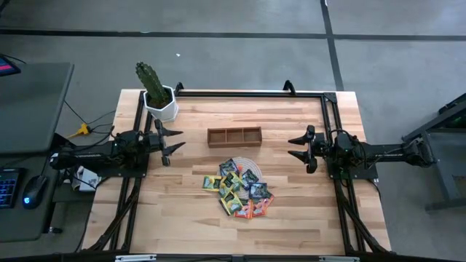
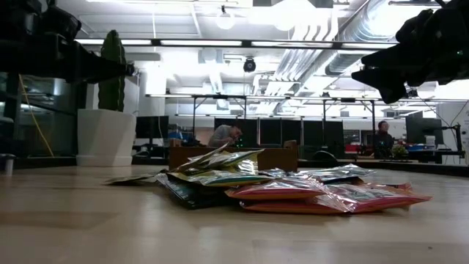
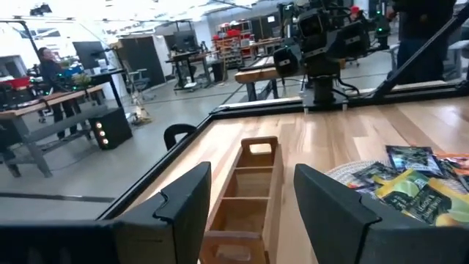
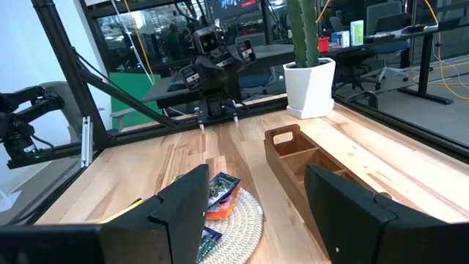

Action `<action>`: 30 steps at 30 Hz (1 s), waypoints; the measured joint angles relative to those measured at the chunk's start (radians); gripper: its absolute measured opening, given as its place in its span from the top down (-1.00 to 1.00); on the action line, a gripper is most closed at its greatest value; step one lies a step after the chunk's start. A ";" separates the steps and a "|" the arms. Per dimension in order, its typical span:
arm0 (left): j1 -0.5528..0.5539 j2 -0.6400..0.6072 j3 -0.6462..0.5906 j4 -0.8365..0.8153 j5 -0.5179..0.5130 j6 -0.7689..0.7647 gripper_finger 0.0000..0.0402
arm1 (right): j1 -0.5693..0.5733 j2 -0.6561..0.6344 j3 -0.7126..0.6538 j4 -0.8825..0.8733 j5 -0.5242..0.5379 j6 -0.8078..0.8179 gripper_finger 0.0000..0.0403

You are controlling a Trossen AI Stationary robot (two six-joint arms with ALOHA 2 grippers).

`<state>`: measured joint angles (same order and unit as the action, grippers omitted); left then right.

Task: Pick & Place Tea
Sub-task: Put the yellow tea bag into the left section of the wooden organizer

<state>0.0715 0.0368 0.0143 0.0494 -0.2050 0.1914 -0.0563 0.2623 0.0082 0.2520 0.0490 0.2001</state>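
High view showed both arms parked at the sides of the worktop, the left end effector and the right end effector facing each other across it, each with its fingers spread and nothing between them. The tea lay in a loose overlapping heap of yellow-green, dark and orange-red sachets on and around the round woven mat, between the two end effectors and nearer the front edge than either; it sat somewhat closer to the right one. The wooden tray stood roughly level with both end effectors, midway between them, and its three compartments looked empty. A potted cactus stood just behind the left end effector. No sachet had been picked, so the task appeared to be at its start. The main risk lay in the heap itself: the sachets were flat, thin and stacked on one another, so a descending end effector might pinch two at once, slide one off the pile, or close on the mat's weave instead. The left arm swinging out could also brush the cactus.
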 joint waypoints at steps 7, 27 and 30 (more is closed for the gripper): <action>0.000 0.000 0.000 0.000 -0.025 -0.066 0.04 | 0.000 0.000 0.000 0.010 -0.007 0.038 -0.09; 0.000 0.000 0.000 0.008 -0.026 -0.110 0.04 | -0.009 0.091 0.238 -0.056 -0.055 0.049 -0.09; 0.000 0.000 0.000 0.008 -0.025 -0.111 0.04 | -0.009 0.152 0.352 -0.209 -0.055 0.011 -0.09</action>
<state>0.0715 0.0368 0.0143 0.0578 -0.2299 0.0807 -0.0654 0.4146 0.3604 0.0434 -0.0055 0.2115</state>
